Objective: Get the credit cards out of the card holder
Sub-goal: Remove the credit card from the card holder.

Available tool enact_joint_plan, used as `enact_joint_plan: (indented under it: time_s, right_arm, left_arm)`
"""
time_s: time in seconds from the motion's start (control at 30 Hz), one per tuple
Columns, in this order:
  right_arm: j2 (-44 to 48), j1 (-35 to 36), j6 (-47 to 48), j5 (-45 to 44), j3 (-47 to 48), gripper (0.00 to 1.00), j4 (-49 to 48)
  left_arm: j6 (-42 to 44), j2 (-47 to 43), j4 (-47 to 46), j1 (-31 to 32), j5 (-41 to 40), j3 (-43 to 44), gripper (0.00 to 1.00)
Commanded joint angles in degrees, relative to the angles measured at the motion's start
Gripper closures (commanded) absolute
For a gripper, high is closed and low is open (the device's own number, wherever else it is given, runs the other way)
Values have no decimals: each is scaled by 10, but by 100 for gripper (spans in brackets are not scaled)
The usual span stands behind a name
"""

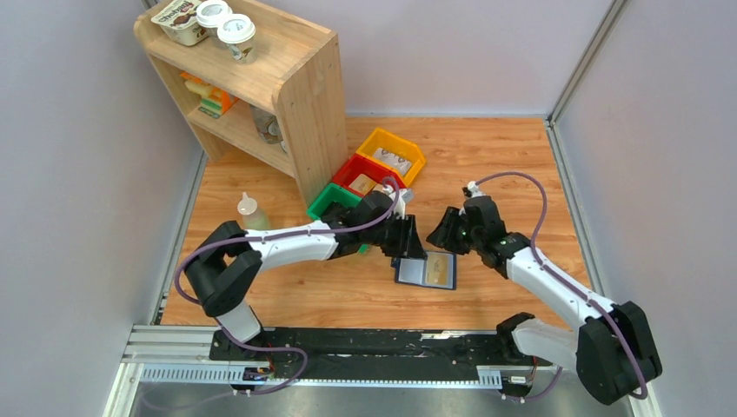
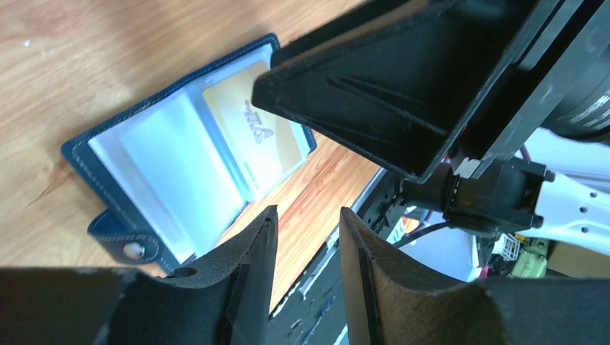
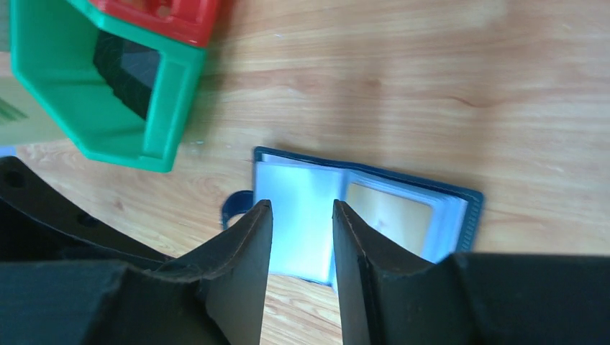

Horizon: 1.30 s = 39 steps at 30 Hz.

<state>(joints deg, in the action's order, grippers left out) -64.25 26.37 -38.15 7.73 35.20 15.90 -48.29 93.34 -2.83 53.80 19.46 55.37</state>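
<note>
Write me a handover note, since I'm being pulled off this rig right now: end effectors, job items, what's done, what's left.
Left end effector: open, empty, hovering beside the card holder.
Right end effector: open, empty, hovering over the holder.
Card holder: lying open on the table, near the green bin.
One tan credit card sits in a sleeve; any others are hidden.
Done: holder opened.
Left: pull the cards out.

Only an illegible dark logo (image 2: 255, 123) on the tan card (image 2: 241, 154)
</note>
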Motion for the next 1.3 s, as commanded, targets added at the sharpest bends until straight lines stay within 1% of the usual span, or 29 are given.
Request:
enact_joint_plan:
  time_s: [0.0,0.2,0.4,0.63,0.8,1.1,1.17,1.2,1.27]
  right_arm:
    - [39,-31,9,-1,-42,62,34]
    - [69,-39,-7,10,-93,64,28]
    - [78,-40,-17,16,-120,64,20]
    - [84,-40,-17,13,-138,64,18]
    - [85,-40,-18,12,-143,65,17]
    - [68,-40,-31,17,-158,67,4]
    - [65,-40,-31,16,-158,67,2]
    - [65,-40,-31,16,-159,67,1]
    - [63,-40,-32,17,-159,67,2]
  left_arm:
    - [-26,39,-17,-1,27,44,56]
    - [-55,105,-43,-2,39,49,56]
    - [-54,150,-47,-2,41,61,56]
    - [-61,166,-40,-2,34,64,55]
    - [-74,178,-52,-1,39,61,55]
    - [-89,186,-64,0,45,62,55]
    - [-98,184,-78,0,51,57,57]
    - [-106,182,-89,0,52,53,62]
    - [-113,175,-102,0,56,47,66]
